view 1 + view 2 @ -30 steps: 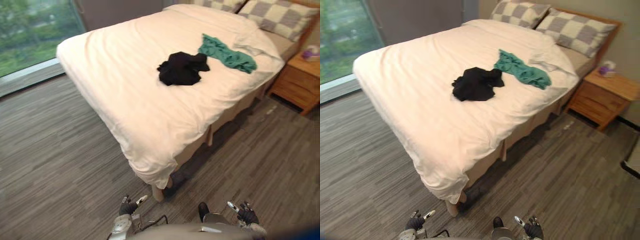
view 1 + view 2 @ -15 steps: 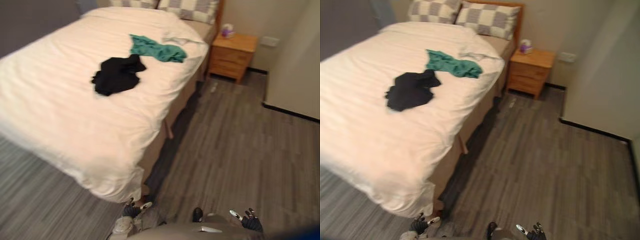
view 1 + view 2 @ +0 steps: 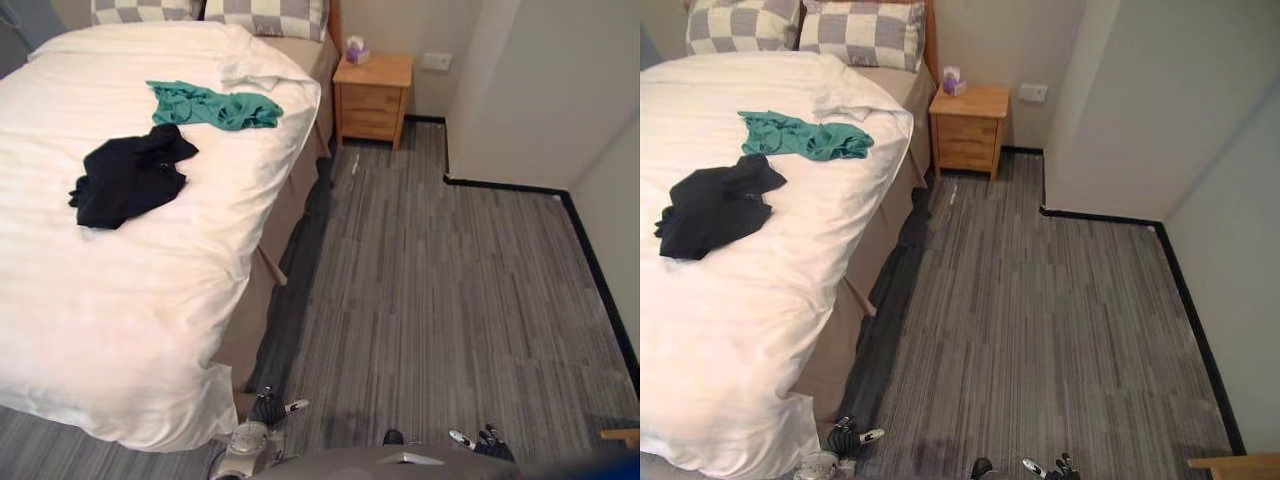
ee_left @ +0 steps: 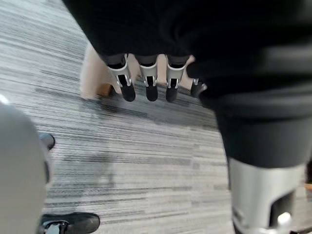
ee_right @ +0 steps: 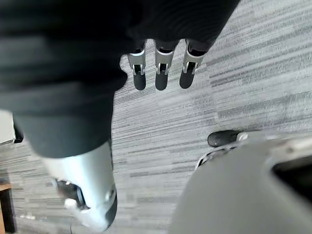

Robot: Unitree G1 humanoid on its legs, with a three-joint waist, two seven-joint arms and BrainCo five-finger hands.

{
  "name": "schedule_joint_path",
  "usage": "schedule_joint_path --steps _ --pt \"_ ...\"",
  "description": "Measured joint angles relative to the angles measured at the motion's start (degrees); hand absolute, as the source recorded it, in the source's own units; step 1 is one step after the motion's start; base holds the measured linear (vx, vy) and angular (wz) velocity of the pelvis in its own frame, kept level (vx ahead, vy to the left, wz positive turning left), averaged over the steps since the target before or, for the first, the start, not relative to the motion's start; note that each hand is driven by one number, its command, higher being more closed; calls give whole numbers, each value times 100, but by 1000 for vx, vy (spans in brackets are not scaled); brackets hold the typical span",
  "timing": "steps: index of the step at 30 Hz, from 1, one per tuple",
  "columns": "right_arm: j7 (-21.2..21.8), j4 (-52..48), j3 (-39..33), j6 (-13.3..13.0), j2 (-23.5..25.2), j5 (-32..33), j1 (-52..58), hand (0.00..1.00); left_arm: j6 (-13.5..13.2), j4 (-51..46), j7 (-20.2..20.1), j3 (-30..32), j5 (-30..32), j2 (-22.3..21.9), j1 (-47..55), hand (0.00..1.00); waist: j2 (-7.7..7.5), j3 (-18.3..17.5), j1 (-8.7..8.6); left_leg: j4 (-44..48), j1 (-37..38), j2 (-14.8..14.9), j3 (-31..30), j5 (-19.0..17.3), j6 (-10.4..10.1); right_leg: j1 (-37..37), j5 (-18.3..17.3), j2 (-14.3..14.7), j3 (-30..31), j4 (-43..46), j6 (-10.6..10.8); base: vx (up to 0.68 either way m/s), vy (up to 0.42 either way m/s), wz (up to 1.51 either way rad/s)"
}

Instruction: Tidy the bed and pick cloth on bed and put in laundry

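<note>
A crumpled black cloth (image 3: 130,175) lies on the bed's white duvet (image 3: 110,310). A green cloth (image 3: 212,105) is spread just beyond it, nearer the pillows. Both of my hands are held a little higher than the bed top. My left hand (image 3: 268,410) is near the bed's foot corner, and in the left wrist view its fingers (image 4: 148,83) are straight over the carpet and hold nothing. My right hand (image 3: 482,440) hangs over bare floor, and the right wrist view shows its fingers (image 5: 161,73) straight and empty too.
Two checked pillows (image 3: 265,15) lie at the head of the bed. A wooden nightstand (image 3: 373,95) with a small tissue box (image 3: 355,48) stands beside them. A white wall corner (image 3: 520,90) juts in at the right. Grey striped carpet (image 3: 440,300) runs between bed and wall.
The camera has swung to the right, so the bed now sits at the view's left, with the nightstand and wall in sight. The cloths have kept their places, but both hands have moved.
</note>
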Motion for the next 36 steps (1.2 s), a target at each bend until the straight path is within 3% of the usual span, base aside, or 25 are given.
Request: schedule_joint_path --steps 1,2,5,9,10,11,19,24,27,28,30,31,32,33,34,35,36 --pt "4 56 109 187 -95 -11 -253 0 -114 -12 30 119 -75 -38 -3 0 123 20 182 61 -27 -182 -743 -347 76 -109 21 69 467 -2 35 -35 109 -171" --pt "4 66 158 281 -165 -16 -429 0 -155 -10 32 122 -110 -32 19 0 251 16 211 -18 -32 -246 -1037 -480 56 -189 47 145 730 -3 33 -73 165 -183" --pt "17 -79 246 490 -293 -14 -595 0 -190 23 17 70 -198 -27 124 0 718 11 29 -718 145 -22 -1225 -835 26 -347 245 460 950 -39 52 -92 129 -88" --pt "-32 -83 173 618 -96 223 -562 0 -124 38 -88 -108 -264 120 81 0 564 43 53 -910 267 -63 -969 -830 19 -383 327 369 727 -35 11 4 111 -28" --pt "-17 -82 193 610 -65 221 -486 0 -41 38 -157 -161 -267 159 98 0 497 -1 53 -1031 352 -50 -977 -783 -70 -372 331 376 714 -37 14 85 43 -6" --pt "121 69 208 672 -160 205 -474 0 713 254 28 -123 -305 269 -192 0 163 138 -31 -1350 622 -229 -1413 -460 -259 -245 348 147 218 -47 70 73 15 -1" --pt "130 68 190 551 -142 208 -451 0 643 252 -26 -115 -516 270 -156 0 149 132 -42 -1278 433 -242 -1400 -460 -258 -391 302 130 218 -47 119 0 0 0" --pt "240 22 -121 112 -51 210 -199 0 424 254 -345 147 -1326 167 -47 0 162 200 -37 -1468 407 -145 -1351 -444 -237 -478 271 197 151 -41 94 28 -6 2" --pt "381 -37 -273 -216 36 212 0 0 181 251 -588 511 -1907 25 120 0 190 215 -30 -1392 384 23 -1072 -570 -448 -486 141 339 195 9 -37 90 -15 -18" --pt "437 -96 -265 -325 85 208 40 0 105 245 -708 641 -2129 -4 179 0 198 229 -8 -1060 245 84 -879 -620 -534 -608 -8 362 201 215 -99 70 -26 -18" --pt "499 -224 -189 -366 162 194 102 0 23 26 -792 849 -2250 -39 239 0 52 294 4 181 -268 142 -438 -620 -532 -778 -309 284 219 646 -140 52 -55 -12" --pt "516 -392 -122 -372 160 186 184 0 -52 -103 -871 1022 -2247 -129 277 0 71 328 24 1250 -669 303 -200 -559 -550 -765 -546 254 180 930 -186 113 -76 -1" --pt "520 -588 -42 -376 134 142 228 0 -110 -279 -886 1126 -2250 -240 336 0 131 376 27 2331 -1066 518 -53 -224 -541 -695 -767 243 191 1186 -231 164 -60 3" --pt "520 -603 -29 -375 132 140 234 0 -117 -297 -887 1135 -2248 -248 341 0 138 380 28 2426 -1104 536 -46 -173 -536 -684 -785 241 203 1206 -234 203 -19 -9" --pt "526 -761 79 -341 103 94 248 0 -194 -455 -895 1224 -2245 -302 377 0 110 436 98 3472 -1569 707 20 48 -417 -513 -989 199 394 1380 -328 237 8 -26" --pt "526 -798 76 -298 78 94 205 0 -190 -504 -897 1217 -2244 -319 379 0 143 459 149 3596 -1743 644 18 -322 -412 -420 -1094 108 498 1439 -339 241 14 -32" --pt "533 -813 71 -270 74 93 195 0 -189 -531 -896 1215 -2243 -357 389 0 141 472 154 3540 -1818 592 31 -464 -406 -356 -1126 46 551 1444 -322 264 30 -33"
